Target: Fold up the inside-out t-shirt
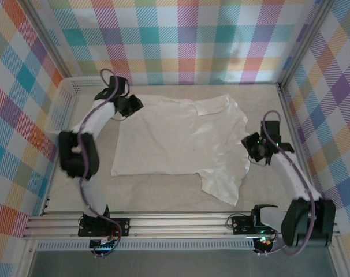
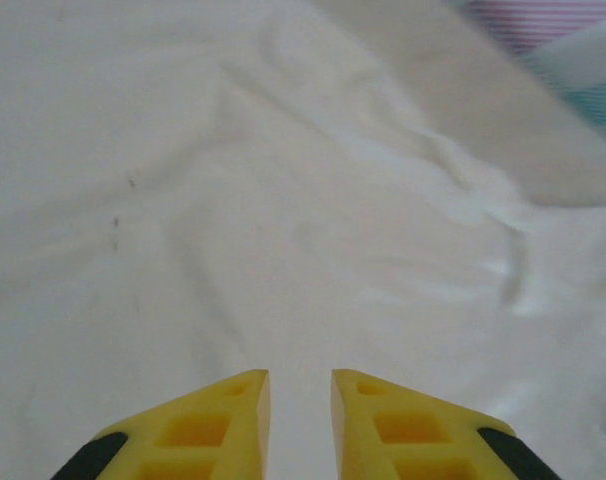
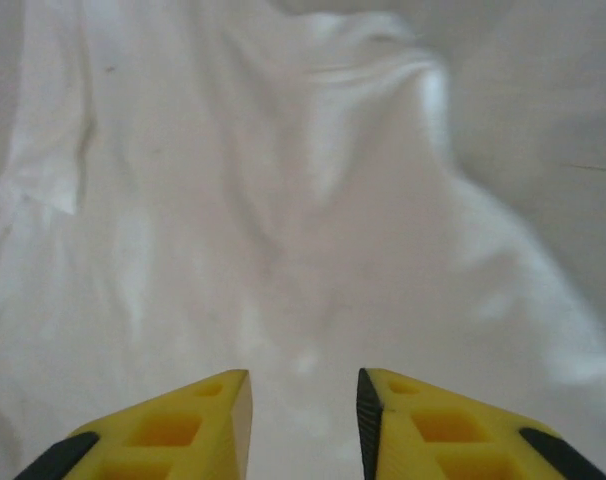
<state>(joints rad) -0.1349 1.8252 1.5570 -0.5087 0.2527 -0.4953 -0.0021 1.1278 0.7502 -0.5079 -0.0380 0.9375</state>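
The inside-out t-shirt (image 1: 175, 138) lies spread out flat on the table, white, with one sleeve reaching toward the near right. My left gripper (image 1: 137, 105) hovers at the shirt's far left corner. In the left wrist view its yellow fingers (image 2: 301, 375) stand a little apart over smooth white cloth (image 2: 283, 200), with nothing between them. My right gripper (image 1: 248, 144) is at the shirt's right edge. Its jaws (image 3: 303, 372) are open above wrinkled cloth (image 3: 233, 220), holding nothing.
A white mesh basket (image 1: 77, 86) stands along the far left, behind the left arm. Plaid walls (image 1: 186, 40) close in the table on three sides. An aluminium rail (image 1: 181, 222) with both arm bases runs along the near edge.
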